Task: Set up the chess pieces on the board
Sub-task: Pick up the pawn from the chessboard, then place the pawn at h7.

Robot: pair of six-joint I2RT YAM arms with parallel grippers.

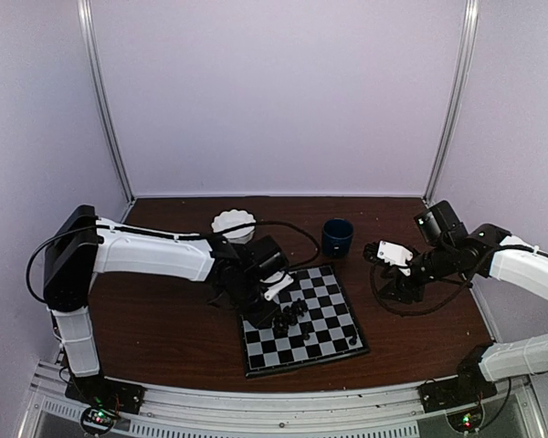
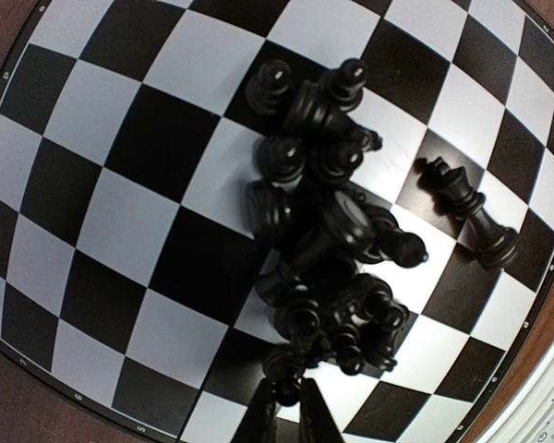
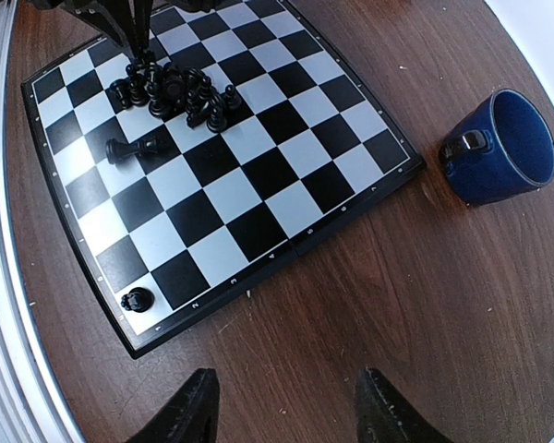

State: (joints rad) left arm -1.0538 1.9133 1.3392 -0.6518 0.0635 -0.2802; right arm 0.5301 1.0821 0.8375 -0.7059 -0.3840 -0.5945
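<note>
Looking down from the top external camera: shows the board (image 1: 324, 339) at 6 o'clock of the table (image 1: 164, 315), with the chess pieces (image 1: 292, 317) heaped near its 10 o'clock edge rather than ranked on home squares. Places the left gripper (image 1: 276, 310) directly over that heap and the right gripper (image 1: 376, 252) well apart at 3 o'clock, off the board. Locates a dark blue mug (image 1: 337, 235) at 1 o'clock of the board and a white bowl (image 1: 234, 224) at 11 o'clock; cannot resolve the bowl's contents at this size. Turning to the left wrist view: shows fingertips (image 2: 261, 421) drawn almost together at 6 o'clock, seemingly pinching a small piece (image 2: 284, 388) on the heap's near rim. Shows also a tall piece (image 2: 466, 210) toppled on its side at 3 o'clock of the heap, apart from it. Turning to the right wrist view: shows the right fingers (image 3: 192, 411) spread wide with nothing between, hovering over bare table just beside the board's edge. Reveals a lone piece (image 3: 137, 298) upright on a corner square at 7 o'clock, and a mug interior holding nothing visible. Judged progress: barely begun, with perhaps one piece placed and the heap, plus the toppled piece, left to stand up and distribute.
</note>
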